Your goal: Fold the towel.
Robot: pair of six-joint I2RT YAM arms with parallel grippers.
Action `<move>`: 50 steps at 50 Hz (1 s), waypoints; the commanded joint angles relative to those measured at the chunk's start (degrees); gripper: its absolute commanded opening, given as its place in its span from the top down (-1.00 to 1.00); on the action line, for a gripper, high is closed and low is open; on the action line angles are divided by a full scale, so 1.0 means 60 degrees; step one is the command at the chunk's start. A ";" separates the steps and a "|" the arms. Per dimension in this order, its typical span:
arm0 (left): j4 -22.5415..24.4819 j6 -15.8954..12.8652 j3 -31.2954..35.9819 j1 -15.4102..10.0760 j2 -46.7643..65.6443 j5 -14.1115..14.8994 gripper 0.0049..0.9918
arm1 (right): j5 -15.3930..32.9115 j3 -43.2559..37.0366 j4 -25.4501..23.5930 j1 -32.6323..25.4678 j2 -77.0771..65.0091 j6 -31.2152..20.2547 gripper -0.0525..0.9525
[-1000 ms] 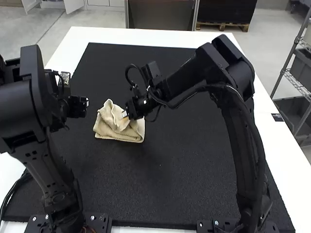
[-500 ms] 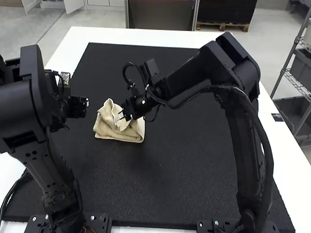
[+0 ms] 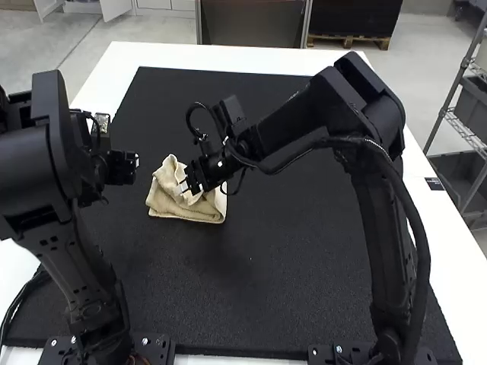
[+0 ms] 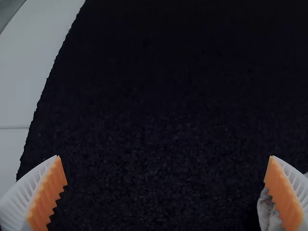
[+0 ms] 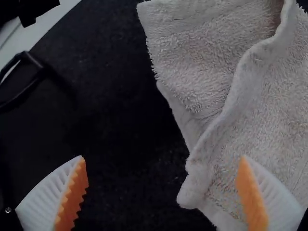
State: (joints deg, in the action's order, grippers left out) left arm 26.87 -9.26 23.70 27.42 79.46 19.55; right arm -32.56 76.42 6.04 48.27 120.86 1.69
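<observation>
Partly under right pincer, rumpled towel on black mat.

No lettering, number or brand is legible. In the high view, a small dark label with faint pale marks, too small to read, lies on the white tabletop near its right edge, just beside the black mat.

A towel lies on a mat atop a table, left of the mat's centre. The right gripper hangs over the towel, the right arm standing to the right; the left gripper hangs left of the towel.
</observation>
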 commanded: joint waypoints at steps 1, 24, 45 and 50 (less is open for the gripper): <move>0.0033 0.0078 -0.0025 0.0074 0.0043 0.0155 -0.95 | 0.0226 -0.0110 0.0033 0.0099 -0.0206 -0.0268 -0.52; 0.0106 0.0078 -0.0157 0.0088 0.0043 0.0199 -0.95 | 0.0240 -0.0154 0.0077 0.0202 0.0145 -0.0356 -0.61; 0.0179 0.0078 -0.0186 0.0074 0.0043 0.0199 -0.95 | 0.0167 -0.0139 0.0150 0.0290 0.0423 -0.0341 0.93; 0.0165 0.0078 -0.0186 0.0088 0.0043 0.0199 -0.95 | 0.0167 -0.0110 0.0150 0.0260 0.0409 -0.0341 0.93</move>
State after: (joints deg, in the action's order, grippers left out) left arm 27.40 -9.13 22.68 27.44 79.44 19.77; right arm -31.44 75.50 6.52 49.43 123.74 0.12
